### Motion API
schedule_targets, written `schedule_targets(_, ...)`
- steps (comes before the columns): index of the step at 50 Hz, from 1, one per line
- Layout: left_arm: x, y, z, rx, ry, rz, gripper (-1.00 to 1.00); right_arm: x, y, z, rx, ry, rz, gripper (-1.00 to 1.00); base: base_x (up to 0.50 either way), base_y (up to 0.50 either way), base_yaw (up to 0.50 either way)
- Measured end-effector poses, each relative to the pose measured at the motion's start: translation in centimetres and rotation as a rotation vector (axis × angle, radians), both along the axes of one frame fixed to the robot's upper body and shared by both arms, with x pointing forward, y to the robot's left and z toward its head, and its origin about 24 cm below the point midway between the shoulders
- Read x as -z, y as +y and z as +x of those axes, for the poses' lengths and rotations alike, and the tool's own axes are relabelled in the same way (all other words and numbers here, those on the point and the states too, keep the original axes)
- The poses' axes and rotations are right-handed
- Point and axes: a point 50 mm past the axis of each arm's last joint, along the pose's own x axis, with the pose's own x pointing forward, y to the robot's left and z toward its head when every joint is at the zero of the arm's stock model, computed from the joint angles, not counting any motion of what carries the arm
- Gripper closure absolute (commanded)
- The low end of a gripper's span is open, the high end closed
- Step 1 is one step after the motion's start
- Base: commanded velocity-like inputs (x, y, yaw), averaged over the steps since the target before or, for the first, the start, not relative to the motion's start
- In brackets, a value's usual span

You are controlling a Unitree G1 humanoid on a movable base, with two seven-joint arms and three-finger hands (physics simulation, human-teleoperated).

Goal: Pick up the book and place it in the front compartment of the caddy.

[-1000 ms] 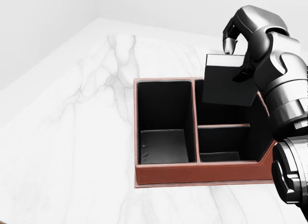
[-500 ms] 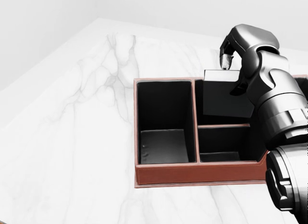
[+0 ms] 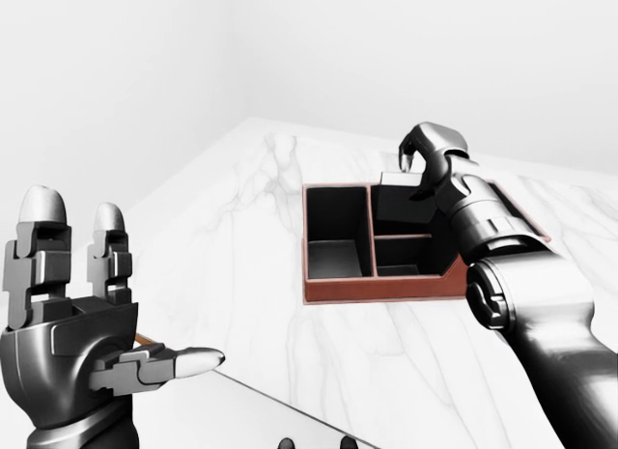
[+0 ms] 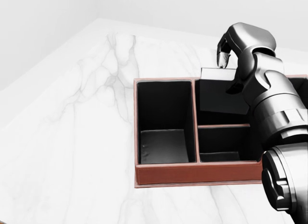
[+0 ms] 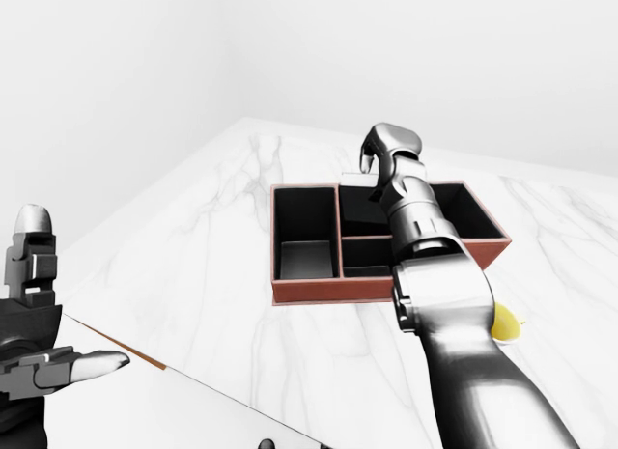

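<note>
Head and eye views. The curled metallic fingers (image 4: pixel 225 50) of the grey three-finger right hand (image 4: pixel 240 60) grasp the top edge of the thin black rectangular book (image 4: pixel 221 96). The book stands on edge, tilted slightly, its lower part sunk into the upper middle compartment of the brown leather caddy with black lining (image 4: pixel 192 175). Its broad cover faces the camera and its long axis runs roughly from 9 to 3 o'clock in the head view, parallel to the divider just below it.

The caddy holds a tall compartment at its 9 o'clock side and two smaller ones stacked beside it; the right-eye view shows a further compartment at 3 o'clock. The small compartment below the book holds nothing visible.

The grey left hand (image 3: pixel 87 323) is raised at 8 o'clock in the left-eye view, fingers released and spread, well apart from the caddy.

The caddy rests on a white marble tabletop with grey veins (image 4: pixel 72 137), set before plain pale walls. A small yellow object (image 5: pixel 504 322) lies on the tabletop beside the right forearm in the right-eye view; its kind cannot be told.
</note>
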Motion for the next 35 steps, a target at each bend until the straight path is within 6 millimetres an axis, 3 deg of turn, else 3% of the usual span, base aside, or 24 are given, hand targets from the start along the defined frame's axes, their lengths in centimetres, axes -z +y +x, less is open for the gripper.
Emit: schedule_targets(35,0.0,-0.2,-0.3,0.002,0.007,0.009,-1.0,2.4,0.3,-0.2,-0.001,0.055,-0.033,1.0,0.0,0.0,0.0)
